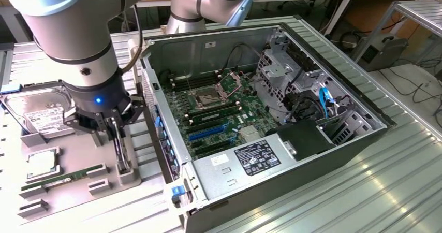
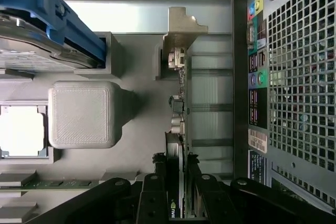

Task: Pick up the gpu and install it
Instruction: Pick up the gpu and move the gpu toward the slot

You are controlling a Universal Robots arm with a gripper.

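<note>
hand: hand [image 2: 177, 162] clamped on the gpu [image 2: 179, 103], one finger [image 2: 155, 182] on each face, no gap showing
gpu: on its long edge in the grey holder [image 1: 69, 194], seated between two end blocks; pale bracket [image 2: 181, 32] at the end away from the hand
hand, exterior view: hand [image 1: 114, 132] straight above the gpu [image 1: 122, 155], arm upright over it
edge, case side: case wall [image 1: 153, 114] just beside the card on the exterior view's right; narrow strip of ribbed metal between them
edge, holder side: square grey block [image 2: 81, 114] near the card, apart from it
above: open over the card apart from the arm itself
holder contents: hard drive [image 1: 41, 114], CPU [image 1: 43, 163], RAM stick [image 1: 59, 181], all on the far side from the case
case: lying open side up; motherboard [image 1: 221, 114] exposed, blue slots [image 1: 207, 132] unobstructed
surface: ribbed metal surface [image 1: 359, 191], bare on the exterior view's right
room: wooden benches, cables and a dark box [image 1: 383, 52] behind
</note>
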